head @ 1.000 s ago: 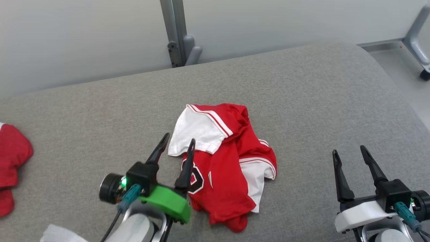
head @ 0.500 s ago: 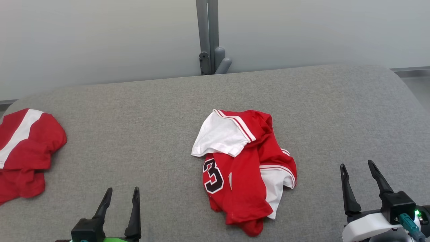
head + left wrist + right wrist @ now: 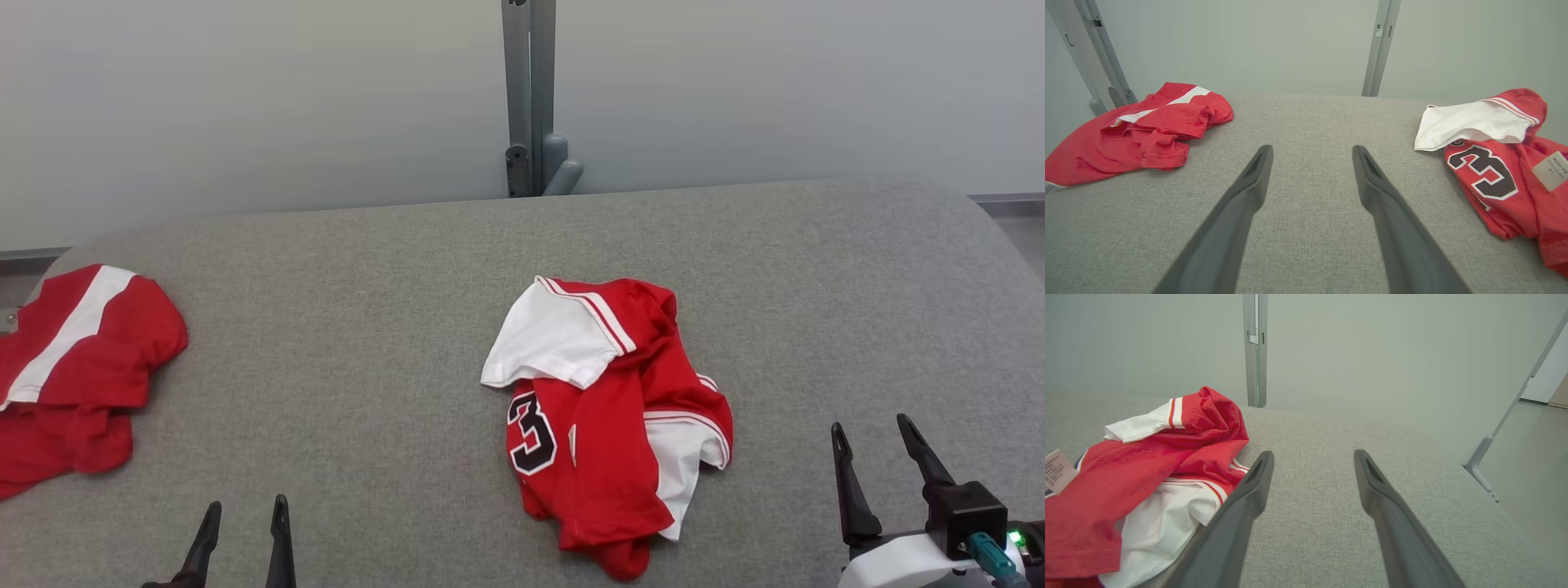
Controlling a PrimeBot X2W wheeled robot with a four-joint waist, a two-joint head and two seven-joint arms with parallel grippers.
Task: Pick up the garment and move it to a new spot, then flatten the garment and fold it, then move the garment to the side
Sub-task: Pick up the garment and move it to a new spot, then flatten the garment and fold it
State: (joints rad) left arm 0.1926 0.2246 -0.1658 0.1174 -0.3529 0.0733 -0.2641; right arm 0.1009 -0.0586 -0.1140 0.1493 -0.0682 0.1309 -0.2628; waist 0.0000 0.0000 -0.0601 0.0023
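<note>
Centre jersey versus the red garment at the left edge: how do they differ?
The centre jersey shows a black numeral 3; the left garment shows none. The centre jersey has white panels with striped trim; the left garment has one plain white band. The centre jersey lies midway along the grey surface; the left garment runs off the head view's left edge. Both are red and white, crumpled.

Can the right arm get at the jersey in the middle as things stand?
Probably yes: the right gripper is open, and only grey cushion lies between it and the jersey.
</note>
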